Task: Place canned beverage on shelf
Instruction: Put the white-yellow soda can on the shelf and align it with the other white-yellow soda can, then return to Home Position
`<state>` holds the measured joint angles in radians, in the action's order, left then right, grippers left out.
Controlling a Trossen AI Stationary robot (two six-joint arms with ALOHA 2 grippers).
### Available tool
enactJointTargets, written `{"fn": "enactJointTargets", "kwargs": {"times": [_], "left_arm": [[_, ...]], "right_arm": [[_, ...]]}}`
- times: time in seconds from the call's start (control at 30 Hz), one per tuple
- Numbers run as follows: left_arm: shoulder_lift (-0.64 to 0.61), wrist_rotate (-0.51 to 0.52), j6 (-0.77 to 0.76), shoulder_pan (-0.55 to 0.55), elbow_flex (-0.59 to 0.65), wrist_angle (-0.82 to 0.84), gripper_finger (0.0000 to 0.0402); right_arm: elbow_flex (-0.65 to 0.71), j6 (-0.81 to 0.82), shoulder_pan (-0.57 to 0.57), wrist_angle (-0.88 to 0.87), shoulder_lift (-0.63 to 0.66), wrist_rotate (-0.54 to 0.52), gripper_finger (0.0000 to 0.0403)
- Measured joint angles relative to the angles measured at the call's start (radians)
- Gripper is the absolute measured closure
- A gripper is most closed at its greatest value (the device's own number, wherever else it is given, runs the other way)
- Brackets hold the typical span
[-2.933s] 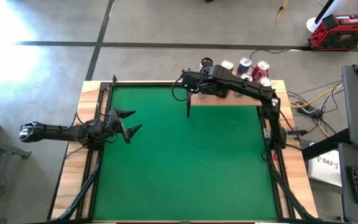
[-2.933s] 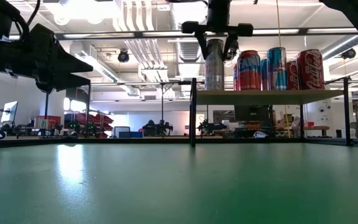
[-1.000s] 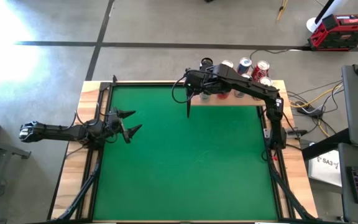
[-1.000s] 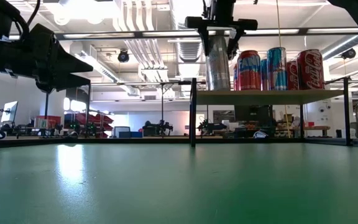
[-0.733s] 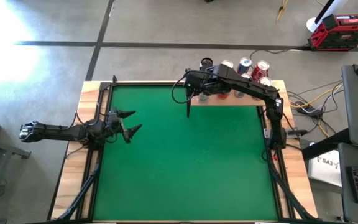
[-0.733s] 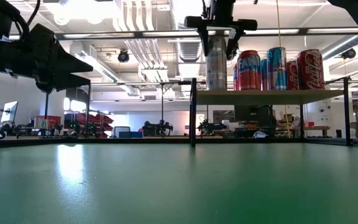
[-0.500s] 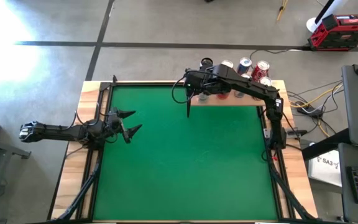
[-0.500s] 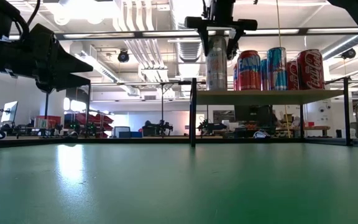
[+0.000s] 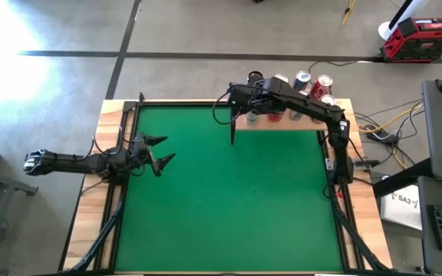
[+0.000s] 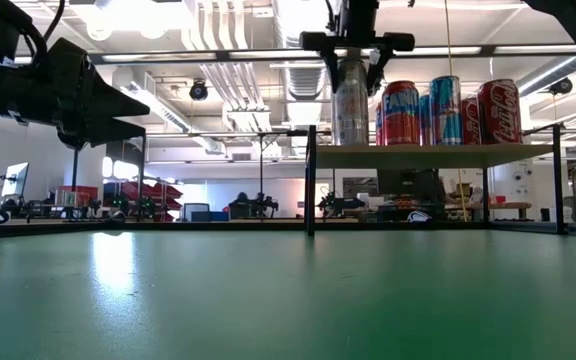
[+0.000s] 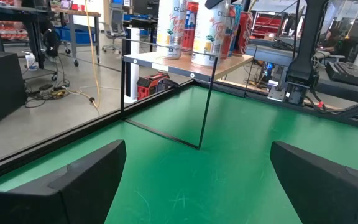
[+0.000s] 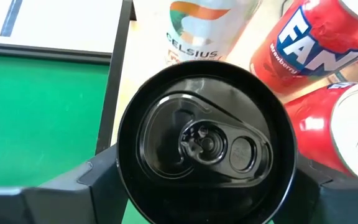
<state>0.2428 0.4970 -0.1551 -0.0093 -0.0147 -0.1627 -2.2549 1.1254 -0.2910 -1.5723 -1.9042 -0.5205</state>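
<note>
My right gripper (image 12: 201, 186) opened around a silver can (image 10: 349, 100) with black lid, upright on the light-wood shelf (image 10: 438, 154) at the mat's twelve o'clock edge, beside red cans (image 10: 400, 113), my left gripper (image 9: 159, 151) spread wide, empty, at nine o'clock

Right pincer (image 12: 207, 180) fingertips hidden beneath black can lid (image 12: 205, 141).

surface: green mat (image 9: 229, 192) | shelf (image 10: 428, 152) at far edge | on shelf: cans (image 10: 438, 110)
</note>
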Motion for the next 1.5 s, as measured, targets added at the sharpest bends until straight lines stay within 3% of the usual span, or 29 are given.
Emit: {"fn": "enactJointTargets", "kwargs": {"times": [0.7,1.13,1.27,1.5], "left_arm": [[0.0,0.0,0.0,0.0,0.0,0.0,0.0017],[0.0,0.0,0.0,0.0,0.0,0.0,0.0017],[0.0,0.0,0.0,0.0,0.0,0.0,0.0017],[0.0,0.0,0.0,0.0,0.0,0.0,0.0017]], "right_arm": [[0.001,-0.027,-0.026,0.036,-0.001,-0.004,0.0123],[0.0,-0.027,-0.016,0.017,0.012,-0.001,0.0039],[0.0,-0.011,0.004,0.001,0.028,0.005,0.0032],[0.003,-0.053,0.069,0.002,0.092,0.185,0.0031]]}}
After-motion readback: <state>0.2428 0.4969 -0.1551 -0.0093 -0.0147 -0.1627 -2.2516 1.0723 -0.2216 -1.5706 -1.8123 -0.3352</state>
